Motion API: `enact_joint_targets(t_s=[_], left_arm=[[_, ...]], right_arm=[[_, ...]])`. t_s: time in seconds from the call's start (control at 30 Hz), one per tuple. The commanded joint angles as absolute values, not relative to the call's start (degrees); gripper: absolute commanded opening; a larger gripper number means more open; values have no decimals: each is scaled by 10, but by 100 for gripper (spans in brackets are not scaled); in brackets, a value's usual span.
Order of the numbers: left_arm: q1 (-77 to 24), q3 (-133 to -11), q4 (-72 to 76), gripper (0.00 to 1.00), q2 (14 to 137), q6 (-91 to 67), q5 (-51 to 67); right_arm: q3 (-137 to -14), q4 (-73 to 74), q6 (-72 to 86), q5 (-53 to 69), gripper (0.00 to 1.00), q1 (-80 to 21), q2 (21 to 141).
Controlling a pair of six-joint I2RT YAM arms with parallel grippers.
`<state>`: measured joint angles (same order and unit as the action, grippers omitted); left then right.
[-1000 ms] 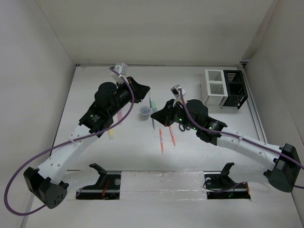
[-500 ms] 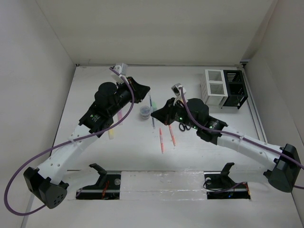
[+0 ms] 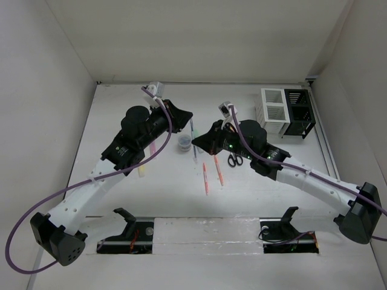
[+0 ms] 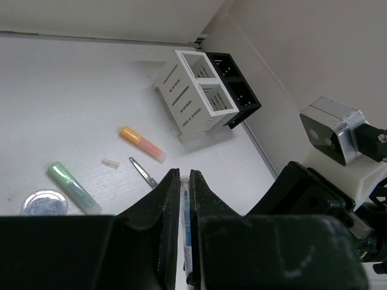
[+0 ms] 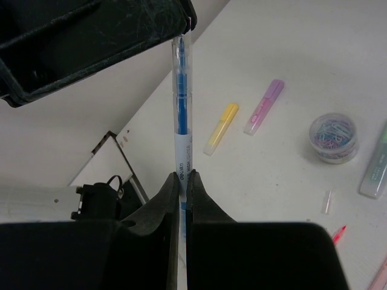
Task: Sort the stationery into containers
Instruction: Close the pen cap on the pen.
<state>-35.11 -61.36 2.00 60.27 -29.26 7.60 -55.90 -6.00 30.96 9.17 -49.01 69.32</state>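
Blue pen (image 5: pixel 181 121) in right fingers (image 5: pixel 162 208)

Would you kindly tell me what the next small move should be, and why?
Probably the left pincer should open and let go. It grips the blue pen toward one end, and the right pincer is closed near the middle. The white organizer and black organizer stand on the right pincer's side, so it looks better placed to deliver the pen.
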Motion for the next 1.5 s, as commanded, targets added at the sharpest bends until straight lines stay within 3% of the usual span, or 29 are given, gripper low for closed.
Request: enact_joint_targets(t_s=[0.0,1.47], left_arm=[[-349,-608,46,0,589,-279,91],[-373,-559,43,0,578,-256,100]], right_arm=[[-598,-86,311,110,0,-486,696],[-753,-68,327,184,0,-403,737]])
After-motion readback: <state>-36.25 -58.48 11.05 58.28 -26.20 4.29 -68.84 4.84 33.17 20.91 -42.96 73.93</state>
